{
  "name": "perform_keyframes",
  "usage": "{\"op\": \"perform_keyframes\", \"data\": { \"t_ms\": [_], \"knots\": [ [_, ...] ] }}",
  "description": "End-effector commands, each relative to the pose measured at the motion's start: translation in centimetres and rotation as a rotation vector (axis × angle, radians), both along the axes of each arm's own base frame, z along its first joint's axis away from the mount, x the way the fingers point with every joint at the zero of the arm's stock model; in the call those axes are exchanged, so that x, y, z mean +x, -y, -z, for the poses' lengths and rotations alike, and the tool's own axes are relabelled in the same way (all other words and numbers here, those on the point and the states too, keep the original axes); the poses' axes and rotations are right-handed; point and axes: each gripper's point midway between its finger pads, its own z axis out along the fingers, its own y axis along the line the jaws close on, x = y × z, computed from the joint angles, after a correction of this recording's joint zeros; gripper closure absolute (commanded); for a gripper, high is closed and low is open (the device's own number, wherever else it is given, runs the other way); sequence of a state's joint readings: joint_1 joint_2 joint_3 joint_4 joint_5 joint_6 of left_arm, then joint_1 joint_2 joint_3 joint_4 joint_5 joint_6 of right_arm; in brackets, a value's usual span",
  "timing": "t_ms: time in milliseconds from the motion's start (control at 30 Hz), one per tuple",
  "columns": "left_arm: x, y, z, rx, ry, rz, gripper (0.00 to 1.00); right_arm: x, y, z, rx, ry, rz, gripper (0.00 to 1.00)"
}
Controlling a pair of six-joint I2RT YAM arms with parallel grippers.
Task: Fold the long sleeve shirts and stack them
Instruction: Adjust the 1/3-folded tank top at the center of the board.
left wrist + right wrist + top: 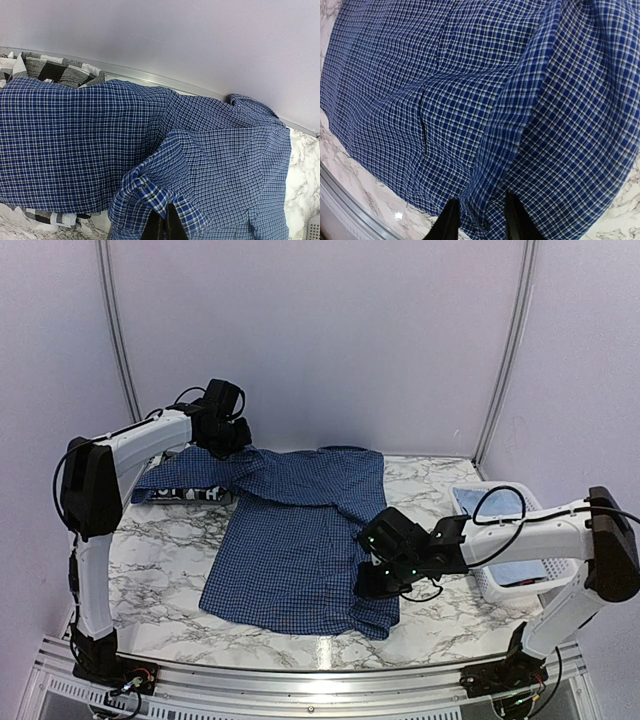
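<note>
- Blue shirt [300,540]: spread across the middle of the tabletop [160,560], collar toward the far edge, one sleeve drawn out to the far left.
- Left jaws: together, clamped on the blue shirt's far-left shoulder, which is held raised.
- Right jaws: low at the shirt's near right side, one on either side of a raised ridge of cloth. I cannot tell whether they bite it yet.
- Plaid shirt [195,495]: far left, lying under the drawn-out sleeve and touching it.
- Pale shirt [472,502]: in the basket [500,585] at the right, well apart from the work.
- Risk, as I judge it: the right jaws may catch only the top layer, or a thin pinch that slips, and the fold would come over crooked.
- Risk: if I carry the shoulder inward, the sleeve may drag the plaid shirt, since cloth lies on cloth.
- Risk: if the two arms pull apart, the body could skew on the smooth tabletop and the near hem could bunch.
</note>
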State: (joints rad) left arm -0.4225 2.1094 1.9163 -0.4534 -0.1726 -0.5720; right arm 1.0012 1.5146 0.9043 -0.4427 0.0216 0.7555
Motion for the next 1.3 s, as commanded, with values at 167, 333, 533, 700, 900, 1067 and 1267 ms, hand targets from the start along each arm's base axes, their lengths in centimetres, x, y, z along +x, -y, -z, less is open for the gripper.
{"op": "perform_keyframes", "data": {
  "t_ms": [167,333,533,700,900,1067,1267],
  "knots": [
    [1.1,0.3,-0.5,-0.017,0.028,0.003,1.00,1.3,-0.8,-2.5,-0.020,0.072,-0.025,1.00],
    [1.2,0.3,-0.4,-0.018,0.027,0.003,1.00,-0.1,-1.6,-5.2,-0.019,0.061,-0.138,1.00],
    [1.2,0.3,-0.2,-0.019,0.025,0.004,1.00,-2.8,-3.1,-6.5,-0.016,0.008,-0.254,1.00],
    [1.2,0.4,-0.1,-0.022,0.021,0.006,1.00,-3.8,-4.5,-5.1,0.006,-0.036,-0.289,1.00],
    [1.1,0.6,-0.3,-0.024,0.024,0.019,1.00,-3.8,-5.4,-3.4,0.004,-0.051,-0.293,1.00],
    [1.1,0.9,-0.4,-0.035,0.023,0.032,1.00,-3.0,-7.0,-2.3,0.036,-0.047,-0.296,1.00],
    [0.8,1.1,-0.4,-0.039,0.018,0.047,1.00,-3.0,-7.1,0.0,0.011,-0.079,-0.303,0.81]
  ]
}}
